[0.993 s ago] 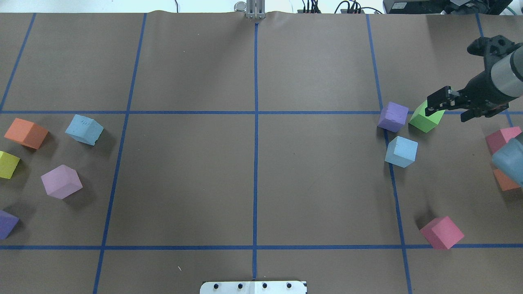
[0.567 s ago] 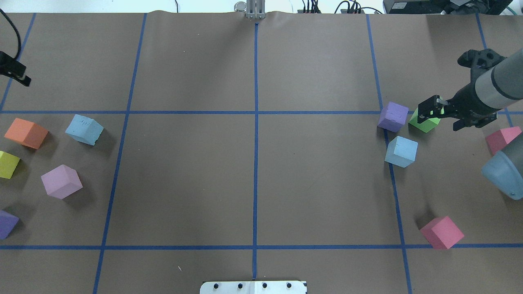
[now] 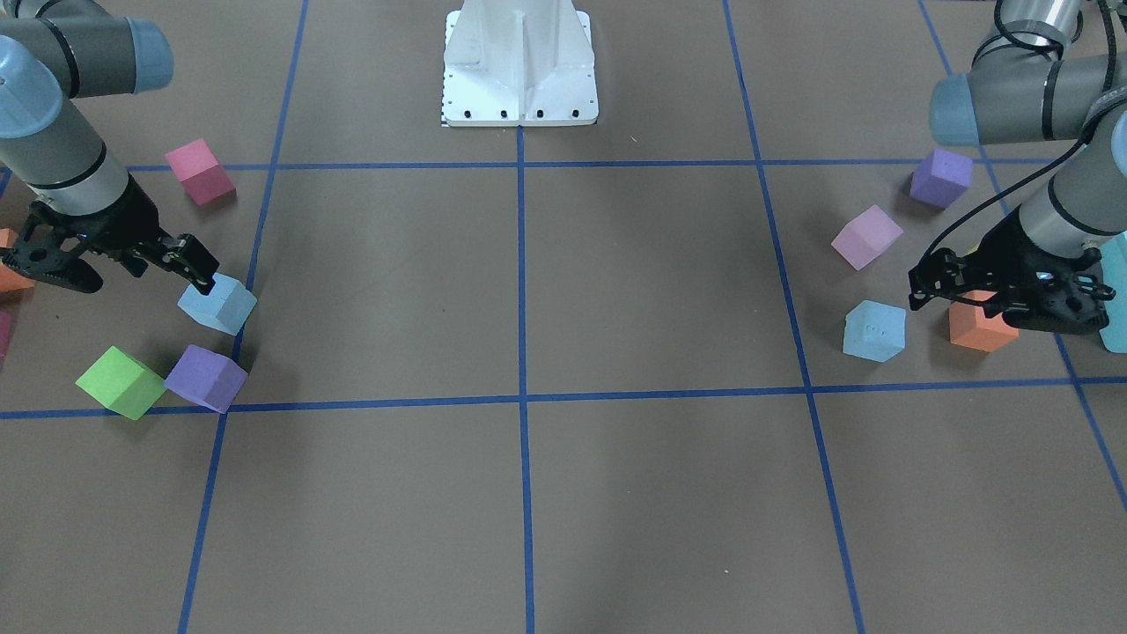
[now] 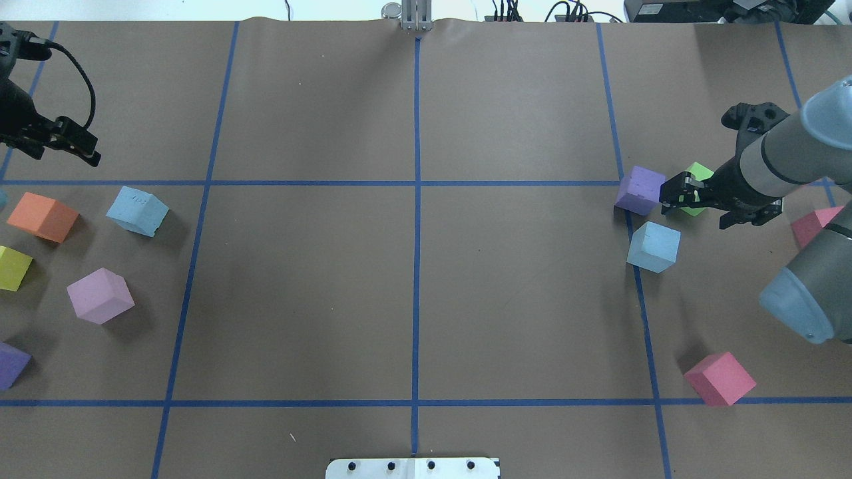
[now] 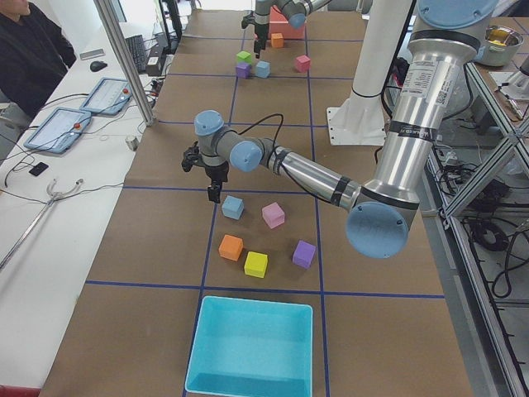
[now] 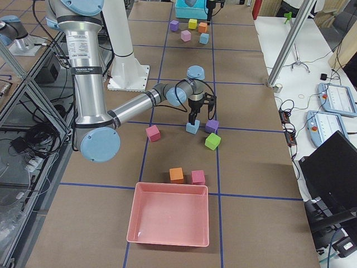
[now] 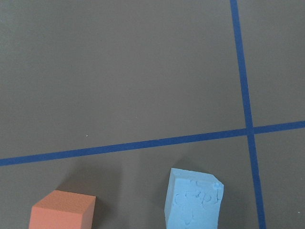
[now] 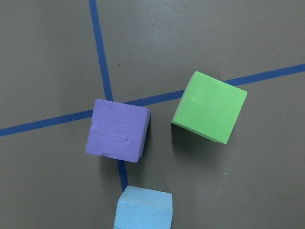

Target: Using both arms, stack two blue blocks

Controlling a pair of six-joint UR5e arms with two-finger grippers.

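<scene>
One pale blue block (image 4: 137, 211) lies at the left; it also shows in the front view (image 3: 874, 331) and at the bottom of the left wrist view (image 7: 193, 202). The other blue block (image 4: 653, 247) lies at the right, also in the front view (image 3: 217, 303) and the right wrist view (image 8: 143, 210). My left gripper (image 4: 78, 143) hovers open and empty beyond the left block, above the table. My right gripper (image 4: 671, 193) hovers open and empty over the right blue block.
A purple cube (image 4: 640, 189) sits beside the green one. A pink cube (image 4: 720, 378) lies nearer the robot. At the left lie orange (image 4: 42, 216), yellow (image 4: 12, 267), lilac (image 4: 100, 295) and violet (image 4: 10, 364) cubes. A turquoise bin (image 5: 248, 347) and a pink bin (image 6: 170, 215) stand at the table's ends.
My right gripper has moved left toward the right blue block. My left gripper has come into view at the far left and moved rightward. No cube has moved.
</scene>
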